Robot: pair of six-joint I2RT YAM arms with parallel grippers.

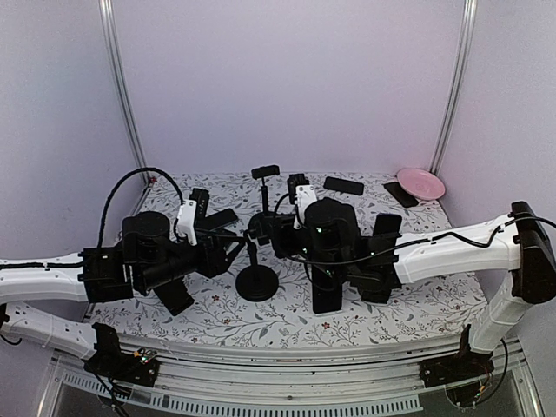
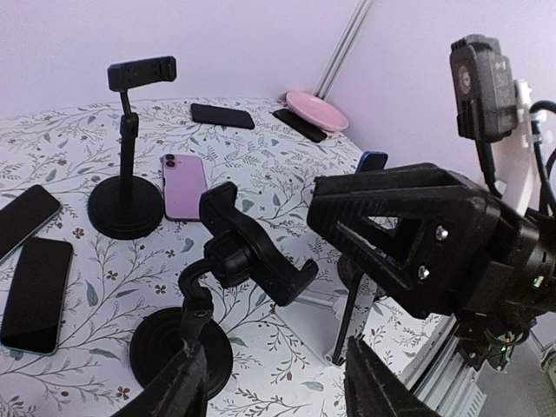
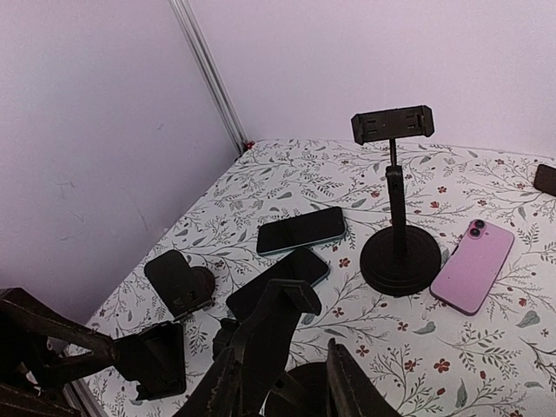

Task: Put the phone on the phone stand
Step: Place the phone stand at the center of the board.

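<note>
Surface: floral cloth [image 1: 434,304]; lilac walls [image 1: 287,78], metal corner posts [image 1: 122,87]; left gripper [image 2: 276,352] half spread, right gripper [image 3: 291,360] narrowly parted, near stand [image 2: 248,248] between them; pink phone [image 2: 184,185] flat, well ahead, beside far stand [image 2: 122,213]

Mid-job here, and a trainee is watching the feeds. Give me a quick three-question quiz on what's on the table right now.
1. True or false: the pink phone is clamped in a stand.
2. What sits in the far right corner of the table? A) pink plate B) mug C) cardboard box
3. How many round-based phone stands show in the left wrist view?
Key: 1 false, it lies flat beside the far stand; 2 A; 3 three, the far stand, the near stand and one partly hidden behind the right gripper.
</note>
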